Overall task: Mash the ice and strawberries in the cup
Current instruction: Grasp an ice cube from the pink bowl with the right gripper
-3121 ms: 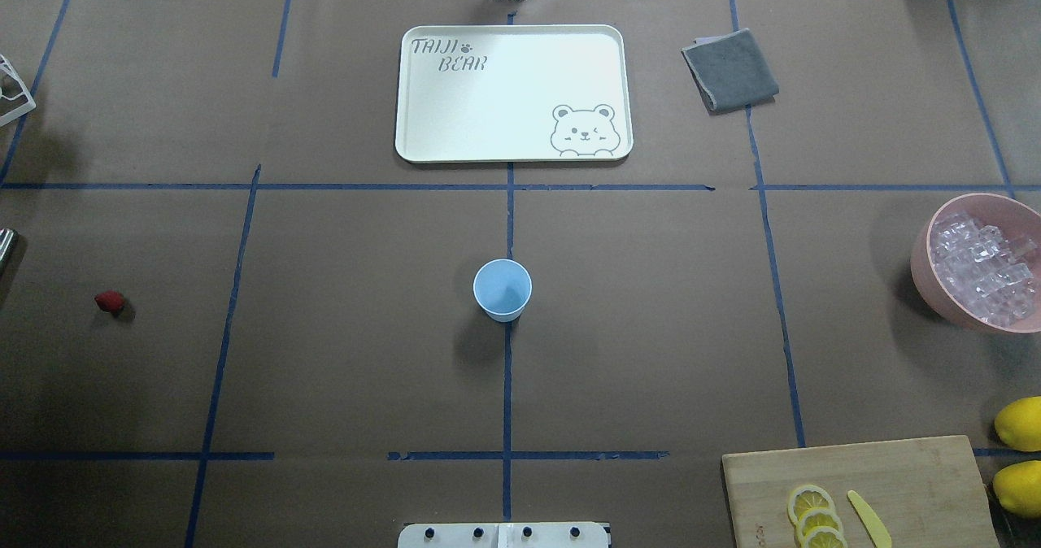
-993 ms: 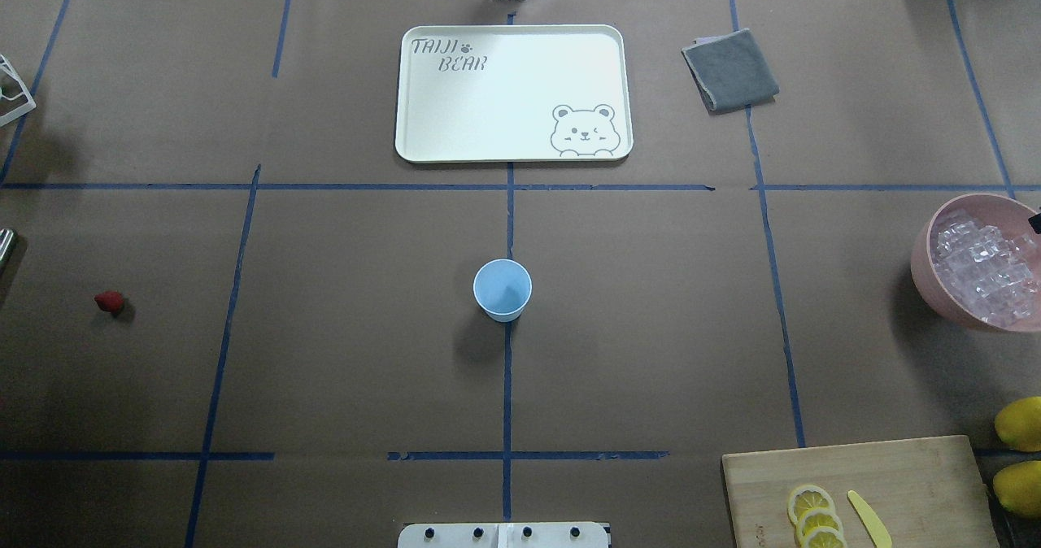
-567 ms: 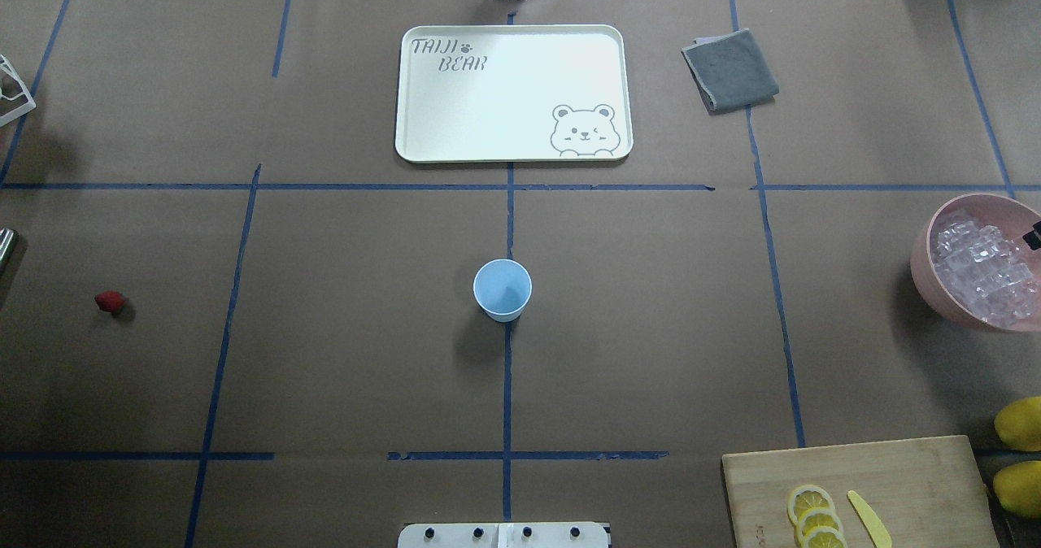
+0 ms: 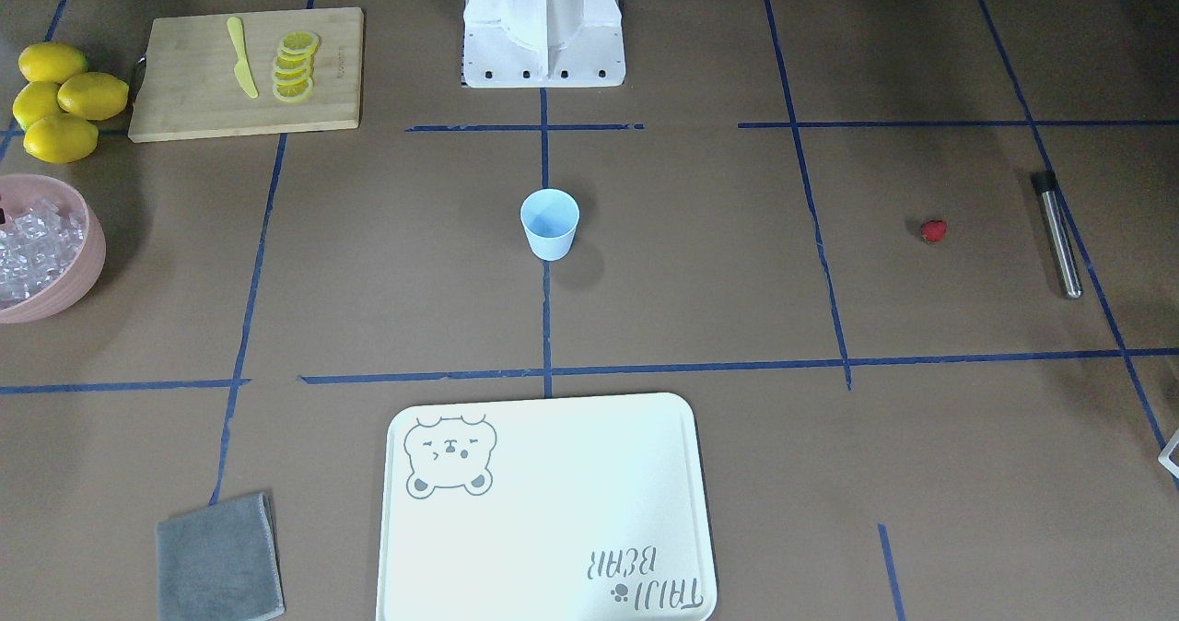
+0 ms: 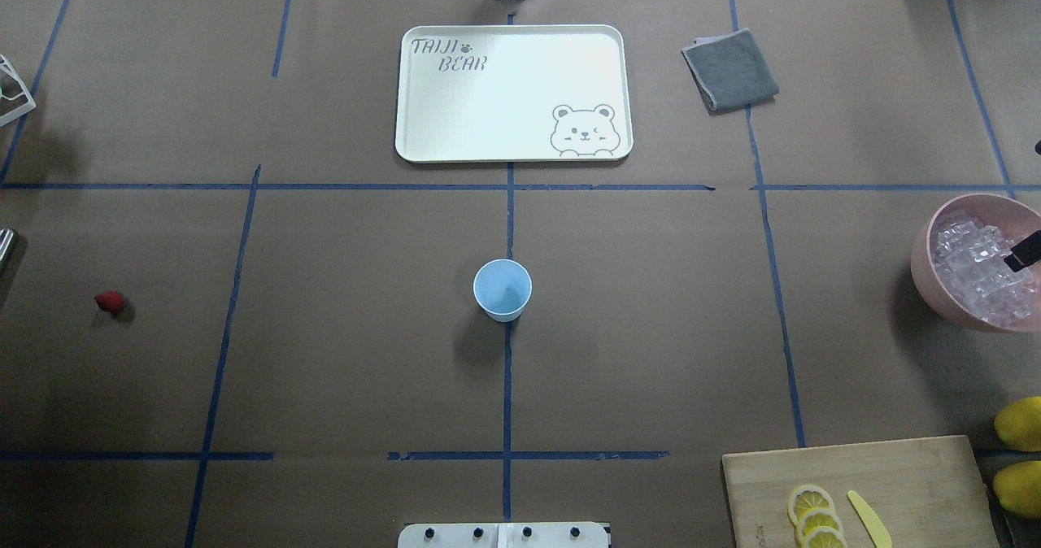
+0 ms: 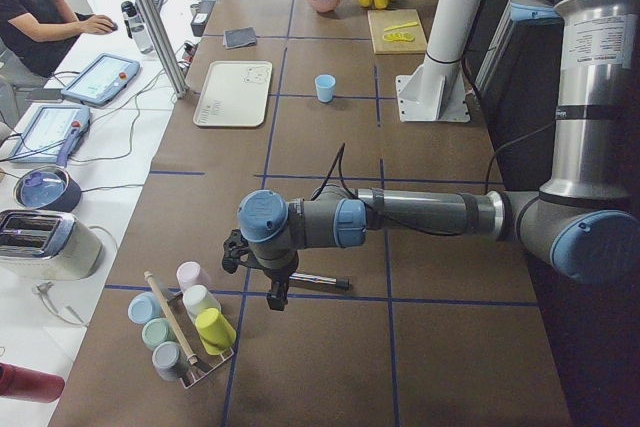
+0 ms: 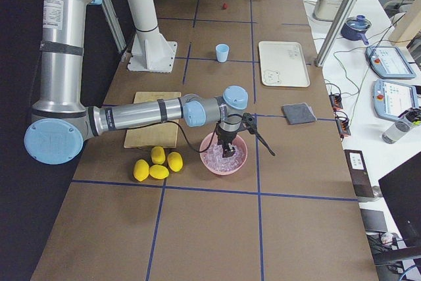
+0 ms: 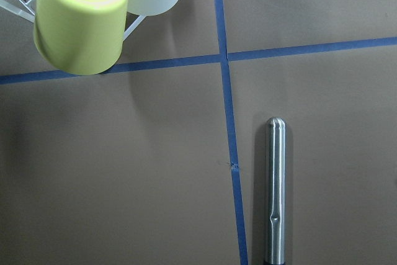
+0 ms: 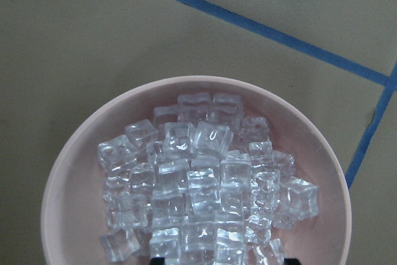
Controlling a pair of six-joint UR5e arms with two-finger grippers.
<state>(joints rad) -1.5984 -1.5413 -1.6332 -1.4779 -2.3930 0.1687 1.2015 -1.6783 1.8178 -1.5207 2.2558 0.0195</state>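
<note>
Cup (image 5: 503, 289) count outside the rack: one, upright, centre of tabletop (image 5: 366, 353). One strawberry (image 5: 109, 302) at its 9 o'clock overhead. One pink bowl (image 5: 921, 265) at 3 o'clock, dozens of ice (image 5: 972, 276) cubes inside. Right gripper (image 7: 228, 153) over them, left gripper (image 6: 272, 295) over one steel rod (image 8: 275, 190). Fingers (image 5: 1022, 252) released or clenched: left open, right partly open.

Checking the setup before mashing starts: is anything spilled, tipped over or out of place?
Nothing stands out. The cup stands upright, the ice sits all inside the pink bowl with none spilled around it, and the strawberry lies whole, apart from both.
</note>
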